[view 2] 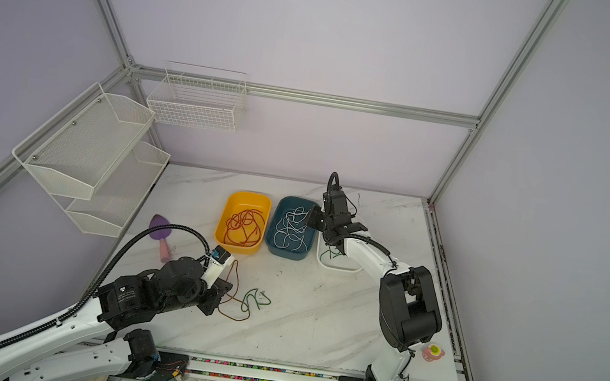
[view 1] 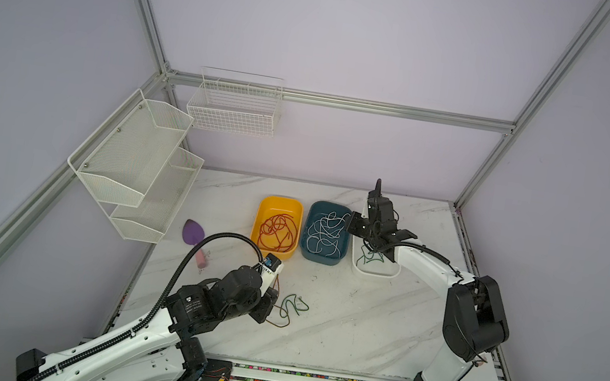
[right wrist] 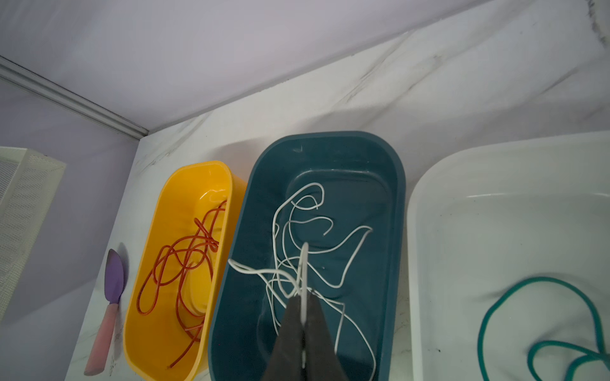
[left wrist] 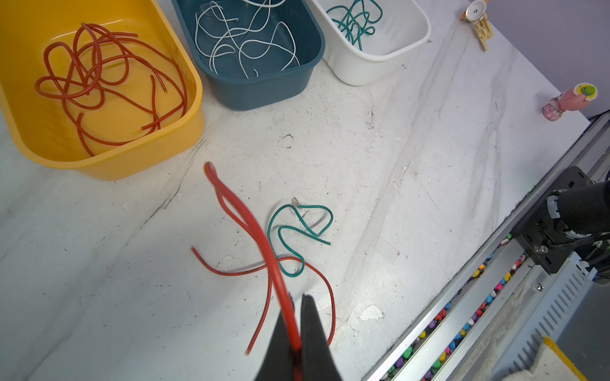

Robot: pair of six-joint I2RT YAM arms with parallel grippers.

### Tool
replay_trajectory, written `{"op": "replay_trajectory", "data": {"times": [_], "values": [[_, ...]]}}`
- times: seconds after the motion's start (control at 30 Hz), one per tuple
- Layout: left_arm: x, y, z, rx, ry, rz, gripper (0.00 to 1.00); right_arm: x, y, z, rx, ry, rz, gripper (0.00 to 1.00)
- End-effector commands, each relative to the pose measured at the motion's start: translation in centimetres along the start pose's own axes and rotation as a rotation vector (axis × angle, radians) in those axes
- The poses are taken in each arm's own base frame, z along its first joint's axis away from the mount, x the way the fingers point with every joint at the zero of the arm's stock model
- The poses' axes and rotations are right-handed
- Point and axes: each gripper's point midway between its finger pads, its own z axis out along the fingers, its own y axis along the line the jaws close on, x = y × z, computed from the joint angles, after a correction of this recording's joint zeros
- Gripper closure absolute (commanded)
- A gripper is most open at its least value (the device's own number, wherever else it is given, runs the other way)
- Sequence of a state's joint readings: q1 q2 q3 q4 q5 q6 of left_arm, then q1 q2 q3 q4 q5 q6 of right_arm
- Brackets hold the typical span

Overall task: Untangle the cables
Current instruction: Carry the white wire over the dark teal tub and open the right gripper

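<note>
On the table (left wrist: 429,165), left gripper (left wrist: 296,298) pinches a red cable (left wrist: 260,237) crossing a green cable (left wrist: 298,214), apparently the last loose ones; right gripper (right wrist: 303,298) pinches a white cable (right wrist: 304,264) over its blue tray (right wrist: 401,198), rest sorted.

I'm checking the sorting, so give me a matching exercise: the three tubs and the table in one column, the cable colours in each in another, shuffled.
1 yellow tub
2 blue tub
3 white tub
4 table

A green cables
B red cable crossing a green cable
C white cables
D red cables

Pairs: 1-D, 2-C, 3-A, 4-B.
</note>
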State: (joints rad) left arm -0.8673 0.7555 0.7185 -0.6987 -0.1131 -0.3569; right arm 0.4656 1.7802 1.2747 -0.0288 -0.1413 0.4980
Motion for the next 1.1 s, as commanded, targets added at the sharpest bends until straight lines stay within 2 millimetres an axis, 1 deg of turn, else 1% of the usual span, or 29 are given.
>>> {"op": "replay_trajectory", "data": {"times": [0.0,0.13,0.27,0.47,0.57,0.8,1.07], "values": [[-1.6,-0.3,-0.7,0.005,-0.045,-0.006,1.00,0.4,0.2,0.9,-0.036,0.003,0.021,1.00],[-1.6,-0.3,-0.7,0.005,-0.042,-0.004,1.00,1.8,-0.7,2.3,-0.020,0.043,0.029,1.00],[-1.6,-0.4,-0.6,0.005,-0.041,-0.002,1.00,2.7,-1.2,3.2,-0.013,0.070,0.032,1.00],[-1.5,-0.4,-0.6,0.004,-0.038,0.001,1.00,3.5,-1.2,3.7,-0.008,0.087,0.020,1.00],[-1.5,-0.4,-0.5,0.004,-0.036,0.000,1.00,3.5,-1.3,3.7,0.001,0.088,0.019,1.00],[-1.5,-0.4,-0.5,0.004,-0.034,0.000,1.00,3.0,-0.9,2.7,-0.008,0.073,0.016,0.83],[-1.5,-0.4,-0.5,0.005,-0.034,0.000,1.00,2.0,0.0,1.0,-0.025,0.050,0.010,0.74]]}}
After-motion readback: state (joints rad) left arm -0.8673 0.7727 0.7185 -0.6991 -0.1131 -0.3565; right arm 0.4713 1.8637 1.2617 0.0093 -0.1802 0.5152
